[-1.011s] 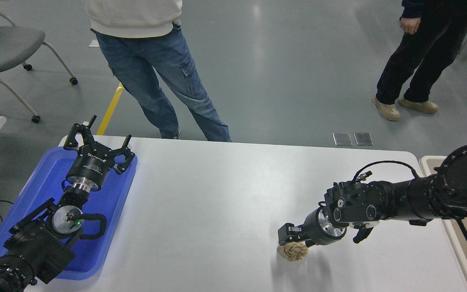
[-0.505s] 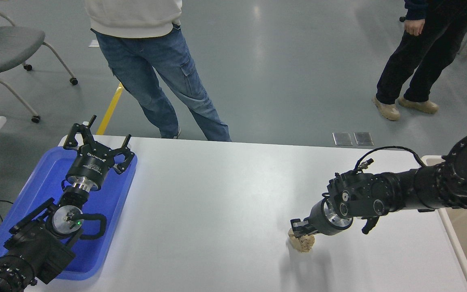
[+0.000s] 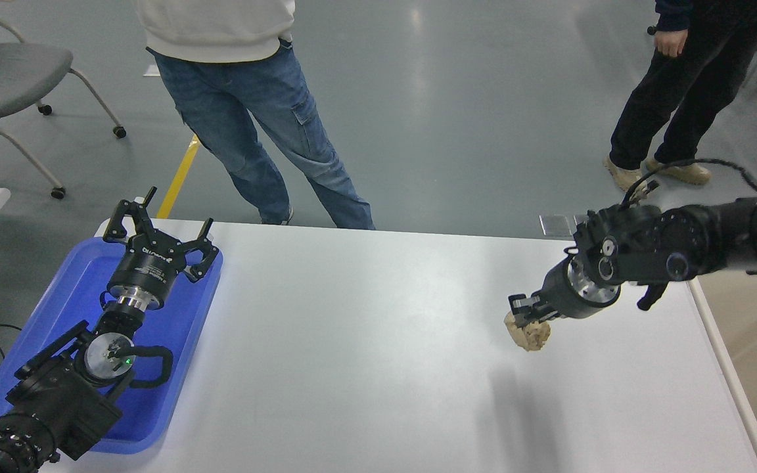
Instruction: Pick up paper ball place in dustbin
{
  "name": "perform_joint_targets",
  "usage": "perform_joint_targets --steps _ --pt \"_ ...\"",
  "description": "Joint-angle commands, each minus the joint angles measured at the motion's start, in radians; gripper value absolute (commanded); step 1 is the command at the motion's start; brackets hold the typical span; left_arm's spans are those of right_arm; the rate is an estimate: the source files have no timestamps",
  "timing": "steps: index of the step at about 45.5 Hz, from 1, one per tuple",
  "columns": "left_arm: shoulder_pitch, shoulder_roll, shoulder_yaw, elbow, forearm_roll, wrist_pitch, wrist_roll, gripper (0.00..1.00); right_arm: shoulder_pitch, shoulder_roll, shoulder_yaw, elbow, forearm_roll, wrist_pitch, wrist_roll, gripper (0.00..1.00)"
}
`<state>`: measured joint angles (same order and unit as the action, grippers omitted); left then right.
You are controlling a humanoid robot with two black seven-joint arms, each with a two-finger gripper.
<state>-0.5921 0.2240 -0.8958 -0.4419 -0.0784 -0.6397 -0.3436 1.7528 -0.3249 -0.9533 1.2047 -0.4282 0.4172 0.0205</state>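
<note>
My right gripper is shut on the tan crumpled paper ball and holds it well above the white table, right of the middle. The ball's shadow lies on the table below it. The dustbin shows as a beige inside with a thin off-white rim at the picture's right edge, beside the table; the ball is left of it. My left gripper is parked open over the blue tray at the lower left.
A shallow blue tray lies at the table's left end under my left arm. One person in jeans stands at the far side, another in dark trousers at the top right. A grey chair stands top left.
My right gripper closed on the paper ball, lifted it off the table and carried it up and to the right, toward the dustbin side. The left arm has not moved.
</note>
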Motion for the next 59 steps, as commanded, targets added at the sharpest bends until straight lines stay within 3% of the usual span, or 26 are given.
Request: perform_joint_targets --steps 1,17,31,46,59 --pt "0.000 0.000 0.000 0.000 0.000 0.000 0.000 1.00 0.218 -0.091 -0.008 0.070 -0.001 0.101 -0.004 0.00" --pt "0.000 0.000 0.000 0.000 0.000 0.000 0.000 1.00 0.448 -0.201 -0.010 0.099 -0.035 0.242 -0.010 0.00" --pt "0.000 0.000 0.000 0.000 0.000 0.000 0.000 1.00 0.458 -0.226 -0.021 0.093 -0.066 0.250 -0.011 0.00" --pt "0.000 0.000 0.000 0.000 0.000 0.000 0.002 1.00 0.294 -0.264 -0.096 -0.016 -0.055 0.020 -0.027 0.00" --pt "0.000 0.000 0.000 0.000 0.000 0.000 0.000 1.00 -0.088 -0.321 -0.029 -0.460 -0.041 -0.123 -0.027 0.00"
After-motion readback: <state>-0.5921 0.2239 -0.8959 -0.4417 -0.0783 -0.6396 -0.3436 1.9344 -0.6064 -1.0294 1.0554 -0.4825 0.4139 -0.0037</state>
